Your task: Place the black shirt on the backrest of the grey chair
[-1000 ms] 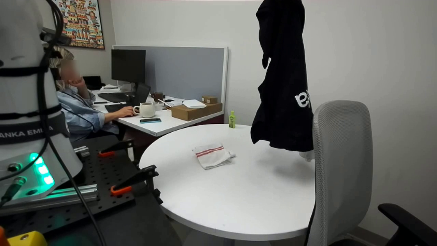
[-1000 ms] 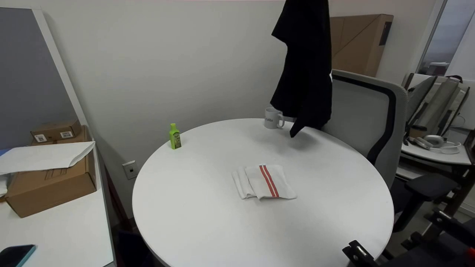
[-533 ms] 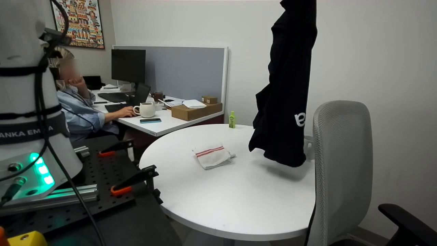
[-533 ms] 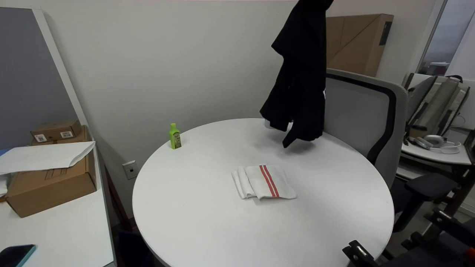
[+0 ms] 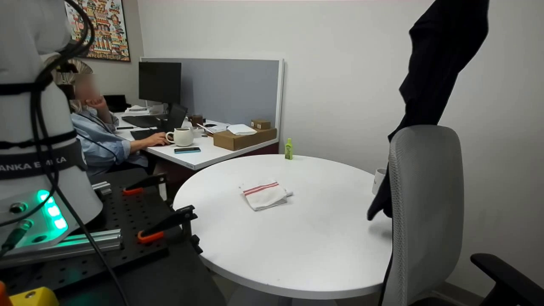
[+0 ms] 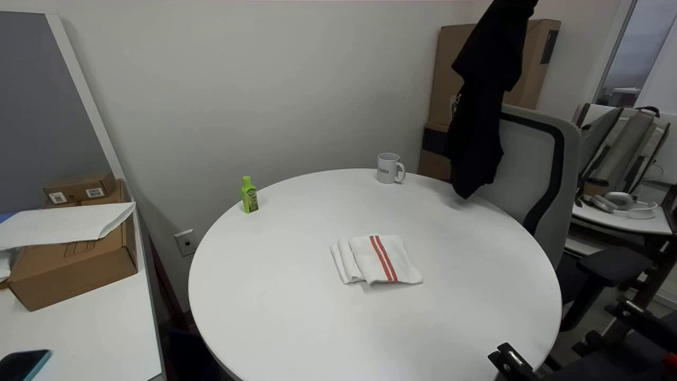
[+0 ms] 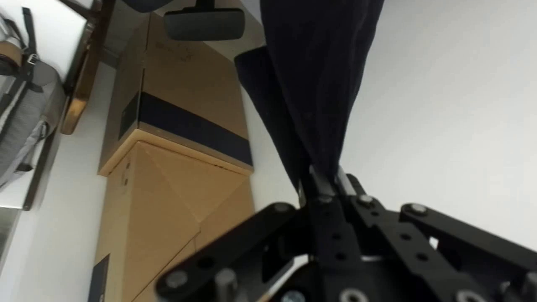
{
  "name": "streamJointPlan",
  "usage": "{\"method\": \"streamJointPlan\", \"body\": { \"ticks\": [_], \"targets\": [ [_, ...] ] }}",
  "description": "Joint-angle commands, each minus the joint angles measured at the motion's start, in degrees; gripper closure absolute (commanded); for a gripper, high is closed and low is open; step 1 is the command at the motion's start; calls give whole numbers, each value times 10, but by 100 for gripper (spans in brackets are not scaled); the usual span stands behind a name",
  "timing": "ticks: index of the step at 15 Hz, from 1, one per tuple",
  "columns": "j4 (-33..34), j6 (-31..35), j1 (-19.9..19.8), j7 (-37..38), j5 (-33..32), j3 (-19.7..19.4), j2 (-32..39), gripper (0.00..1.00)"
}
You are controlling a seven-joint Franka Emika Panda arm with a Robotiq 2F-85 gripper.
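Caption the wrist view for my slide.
Jaws pinch the black shirt, with stacked cardboard boxes and a pale wall behind.

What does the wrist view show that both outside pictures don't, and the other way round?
Only the wrist view shows the gripper, clamped on the black shirt. Only the exterior views show the red-striped towel, the green bottle and the mug, all on the round table. All three share the shirt and what looks like a dark chair armrest.

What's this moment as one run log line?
Jaws: shut on black shirt; shirt: hanging beside grey chair's backrest, contact unclear; draping: not yet done
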Motion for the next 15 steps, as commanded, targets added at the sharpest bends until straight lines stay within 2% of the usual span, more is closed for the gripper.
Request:
{"method": "streamJointPlan", "body": {
  "ticks": [1,2,3,5,10,13,15],
  "targets": [
    [120,-52,-57,-6,26,-10,55,99],
    [136,-58,-71,-2,28,-11,63,99],
    [151,-66,-87,3,32,-13,74,72],
    [178,-79,-111,14,36,-14,95,66],
    [226,-88,-156,21,37,-2,128,29],
    [239,-92,-157,3,43,10,126,6],
    [227,-92,-145,-16,44,30,107,0]
  ]
}}
